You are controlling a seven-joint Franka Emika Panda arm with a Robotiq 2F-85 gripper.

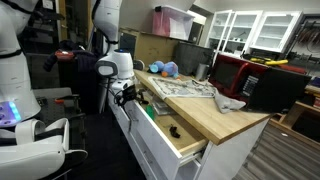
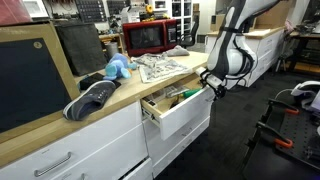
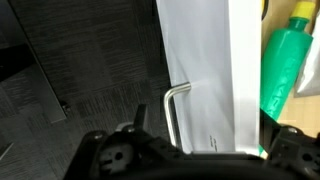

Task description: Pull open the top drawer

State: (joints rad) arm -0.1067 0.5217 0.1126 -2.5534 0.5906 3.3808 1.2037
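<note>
I hold my jaws spread wide on my gripper (image 2: 212,87), closed on nothing. The slim metal handle (image 3: 175,112) lies in the gap between them (whether a pad brushes it I cannot tell). That handle sits on the white front of the top drawer (image 2: 186,114), which stands well out of its cabinet. Inside the drawer, just behind its front, lies a green bottle (image 3: 285,60), and above the drawer runs the wooden countertop (image 1: 215,117), spread with newspapers (image 2: 160,68).
</note>
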